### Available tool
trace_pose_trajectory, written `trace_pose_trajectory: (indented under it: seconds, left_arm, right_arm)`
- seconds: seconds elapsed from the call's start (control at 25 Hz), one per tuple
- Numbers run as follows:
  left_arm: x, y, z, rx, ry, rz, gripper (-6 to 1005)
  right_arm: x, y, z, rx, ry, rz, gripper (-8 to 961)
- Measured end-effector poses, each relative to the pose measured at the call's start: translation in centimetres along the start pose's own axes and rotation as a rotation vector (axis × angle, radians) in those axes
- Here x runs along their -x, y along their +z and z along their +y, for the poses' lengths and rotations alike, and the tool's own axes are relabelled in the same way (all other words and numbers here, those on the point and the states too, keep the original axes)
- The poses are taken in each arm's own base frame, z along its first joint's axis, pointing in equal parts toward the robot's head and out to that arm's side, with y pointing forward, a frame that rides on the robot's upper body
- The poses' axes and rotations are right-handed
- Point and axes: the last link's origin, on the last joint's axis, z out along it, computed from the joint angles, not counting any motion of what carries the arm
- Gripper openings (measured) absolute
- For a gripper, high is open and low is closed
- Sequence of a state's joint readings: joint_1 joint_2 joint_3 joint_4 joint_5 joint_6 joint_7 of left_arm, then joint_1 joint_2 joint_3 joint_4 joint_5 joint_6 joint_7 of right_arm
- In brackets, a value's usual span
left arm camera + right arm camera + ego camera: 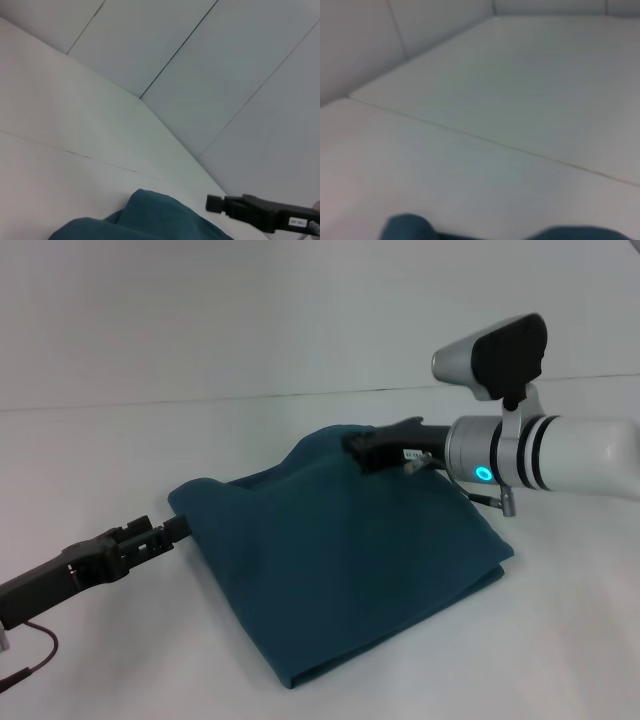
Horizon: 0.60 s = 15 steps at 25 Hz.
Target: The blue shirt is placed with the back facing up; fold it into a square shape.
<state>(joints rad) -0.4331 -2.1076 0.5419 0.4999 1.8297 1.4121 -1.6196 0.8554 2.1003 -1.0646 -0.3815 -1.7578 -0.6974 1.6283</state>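
While my right claw is above the shirt near its raised far edge, my left claw is open at its left corner.

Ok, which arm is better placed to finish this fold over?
Probably right. The right gripper is at the raised far edge of the blue shirt, lifting nothing. The left gripper only meets the shirt's near-left corner, above the table.

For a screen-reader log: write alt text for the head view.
A folded blue shirt lies on a white table, the right gripper above it near its far edge. The left gripper meets the shirt's left corner.
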Motion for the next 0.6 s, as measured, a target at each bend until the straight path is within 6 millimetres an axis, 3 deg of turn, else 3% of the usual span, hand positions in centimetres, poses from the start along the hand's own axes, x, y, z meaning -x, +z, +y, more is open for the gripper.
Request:
trace_pose_trajectory:
  seconds: [0.24, 0.6]
  left_arm:
    - [-0.1, 0.1, 0.0, 0.002, 0.001, 0.002, 950]
    - [0.0, 0.1, 0.1, 0.007, -0.002, 0.002, 950]
  right_arm:
    - [1.0, 0.3, 1.6, 0.082, -0.066, 0.001, 0]
    - [0.0, 2.5, 2.8, 0.021, -0.178, 0.111, -1]
